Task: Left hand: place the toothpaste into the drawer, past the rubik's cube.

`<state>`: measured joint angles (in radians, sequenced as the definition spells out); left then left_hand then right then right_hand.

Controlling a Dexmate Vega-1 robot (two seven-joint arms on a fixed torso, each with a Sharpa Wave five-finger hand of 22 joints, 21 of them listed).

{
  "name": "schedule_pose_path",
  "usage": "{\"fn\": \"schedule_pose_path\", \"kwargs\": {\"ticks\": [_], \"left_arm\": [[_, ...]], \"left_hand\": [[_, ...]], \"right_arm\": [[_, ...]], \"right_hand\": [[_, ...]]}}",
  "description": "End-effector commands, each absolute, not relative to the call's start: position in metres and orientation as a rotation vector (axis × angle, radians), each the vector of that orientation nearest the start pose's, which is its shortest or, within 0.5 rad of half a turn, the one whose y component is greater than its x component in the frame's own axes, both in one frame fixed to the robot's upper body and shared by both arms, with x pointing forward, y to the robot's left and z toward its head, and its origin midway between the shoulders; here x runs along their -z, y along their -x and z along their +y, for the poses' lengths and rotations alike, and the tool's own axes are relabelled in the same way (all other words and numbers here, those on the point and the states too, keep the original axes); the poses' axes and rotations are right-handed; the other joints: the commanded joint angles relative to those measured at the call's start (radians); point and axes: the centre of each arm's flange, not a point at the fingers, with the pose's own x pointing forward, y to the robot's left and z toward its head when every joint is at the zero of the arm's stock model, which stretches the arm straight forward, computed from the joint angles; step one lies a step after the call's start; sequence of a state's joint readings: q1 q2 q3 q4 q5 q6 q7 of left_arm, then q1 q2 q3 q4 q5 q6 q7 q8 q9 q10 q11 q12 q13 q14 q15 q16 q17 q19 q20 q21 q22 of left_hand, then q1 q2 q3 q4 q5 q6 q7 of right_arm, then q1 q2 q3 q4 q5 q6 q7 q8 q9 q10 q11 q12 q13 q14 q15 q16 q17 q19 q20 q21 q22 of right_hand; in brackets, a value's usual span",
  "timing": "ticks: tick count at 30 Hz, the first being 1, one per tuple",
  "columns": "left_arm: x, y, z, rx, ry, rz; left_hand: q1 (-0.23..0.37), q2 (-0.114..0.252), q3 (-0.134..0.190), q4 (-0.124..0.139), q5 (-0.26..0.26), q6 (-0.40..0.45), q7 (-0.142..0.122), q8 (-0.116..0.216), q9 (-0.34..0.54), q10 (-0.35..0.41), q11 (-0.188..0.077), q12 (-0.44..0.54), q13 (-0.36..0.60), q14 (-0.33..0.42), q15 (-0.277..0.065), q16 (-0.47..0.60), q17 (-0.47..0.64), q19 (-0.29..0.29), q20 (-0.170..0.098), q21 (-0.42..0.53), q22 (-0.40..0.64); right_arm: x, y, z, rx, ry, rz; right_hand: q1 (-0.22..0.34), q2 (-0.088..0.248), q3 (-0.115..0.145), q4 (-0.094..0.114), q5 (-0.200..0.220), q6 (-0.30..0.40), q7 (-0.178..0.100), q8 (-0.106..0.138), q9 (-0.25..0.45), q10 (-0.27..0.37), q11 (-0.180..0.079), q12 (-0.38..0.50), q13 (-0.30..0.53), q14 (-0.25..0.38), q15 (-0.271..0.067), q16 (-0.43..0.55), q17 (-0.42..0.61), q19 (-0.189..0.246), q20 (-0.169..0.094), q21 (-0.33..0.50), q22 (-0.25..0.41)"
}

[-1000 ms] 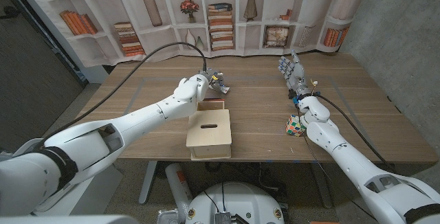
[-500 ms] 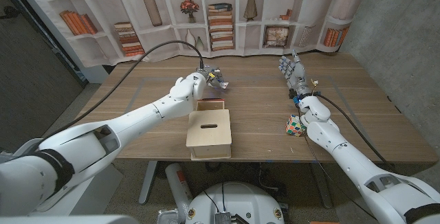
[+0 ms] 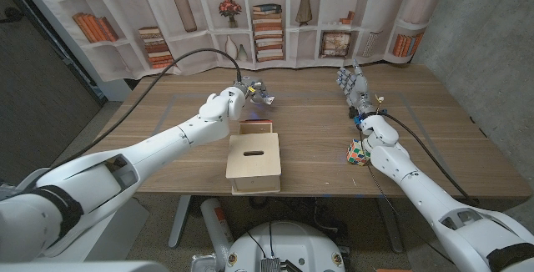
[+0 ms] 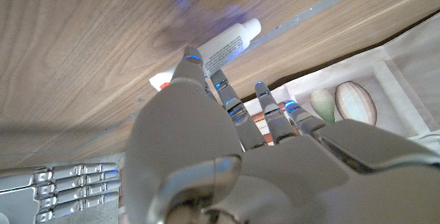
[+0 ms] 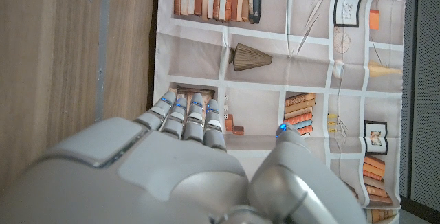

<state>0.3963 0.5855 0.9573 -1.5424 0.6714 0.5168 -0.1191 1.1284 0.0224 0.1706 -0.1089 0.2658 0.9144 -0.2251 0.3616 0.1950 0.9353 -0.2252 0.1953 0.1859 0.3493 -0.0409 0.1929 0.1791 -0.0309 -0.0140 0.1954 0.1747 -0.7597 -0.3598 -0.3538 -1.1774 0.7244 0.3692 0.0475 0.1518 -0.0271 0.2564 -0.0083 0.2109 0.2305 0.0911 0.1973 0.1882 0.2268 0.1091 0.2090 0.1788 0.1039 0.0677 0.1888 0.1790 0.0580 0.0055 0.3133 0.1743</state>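
My left hand (image 3: 243, 97) hovers over the table just behind the wooden drawer box (image 3: 254, 160) and pinches the toothpaste (image 3: 266, 98). The left wrist view shows the toothpaste (image 4: 225, 42) as a white tube with a white cap, lying across the fingertips (image 4: 192, 60) above the tabletop. The drawer (image 3: 257, 128) is pulled open toward the back, with a red-orange strip showing inside. The rubik's cube (image 3: 359, 151) sits on the table beside my right forearm. My right hand (image 3: 354, 83) stands upright farther back, fingers apart and holding nothing.
A bookshelf-print backdrop (image 3: 267, 13) hangs behind the table's far edge. Cables trail from both arms over the wooden table (image 3: 167, 130). The box top has a slot (image 3: 253, 152).
My left hand has lifted and drawn back and slightly left from the drawer with the toothpaste. The red-orange strip in the drawer now shows. The right arm is unchanged.
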Motion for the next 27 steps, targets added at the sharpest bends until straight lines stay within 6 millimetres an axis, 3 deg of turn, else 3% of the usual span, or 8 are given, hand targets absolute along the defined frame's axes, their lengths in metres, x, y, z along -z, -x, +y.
{"fn": "schedule_pose_path", "kwargs": {"ticks": [1,27], "left_arm": [[-0.071,-0.655,0.160,-0.127,-1.543,-0.463],[-0.079,-0.640,0.180,-0.119,-1.410,-0.511]], "left_hand": [[-0.001,0.005,-0.003,0.001,-0.005,-0.001,0.002,-0.002,0.003,-0.004,0.004,-0.006,0.003,-0.002,-0.148,-0.001,0.003,-0.003,0.003,0.002,0.002],[0.004,0.004,-0.008,0.001,-0.010,0.000,0.002,-0.009,0.003,-0.006,0.004,-0.008,0.003,0.002,-0.147,-0.001,0.002,0.001,0.003,0.002,0.002]], "right_arm": [[0.004,-0.671,-0.256,-0.207,-0.238,-0.667],[-0.002,-0.666,-0.260,-0.185,-0.219,-0.669]], "right_hand": [[0.006,0.006,0.001,-0.002,-0.004,0.009,-0.001,-0.001,0.002,0.008,0.000,0.002,0.005,0.007,0.001,-0.001,0.002,0.009,-0.003,-0.001,0.004],[0.005,0.007,-0.002,-0.004,-0.004,0.012,0.002,0.000,0.002,0.013,0.002,0.004,0.005,0.011,0.002,0.000,0.002,0.014,-0.002,-0.009,0.004]]}}
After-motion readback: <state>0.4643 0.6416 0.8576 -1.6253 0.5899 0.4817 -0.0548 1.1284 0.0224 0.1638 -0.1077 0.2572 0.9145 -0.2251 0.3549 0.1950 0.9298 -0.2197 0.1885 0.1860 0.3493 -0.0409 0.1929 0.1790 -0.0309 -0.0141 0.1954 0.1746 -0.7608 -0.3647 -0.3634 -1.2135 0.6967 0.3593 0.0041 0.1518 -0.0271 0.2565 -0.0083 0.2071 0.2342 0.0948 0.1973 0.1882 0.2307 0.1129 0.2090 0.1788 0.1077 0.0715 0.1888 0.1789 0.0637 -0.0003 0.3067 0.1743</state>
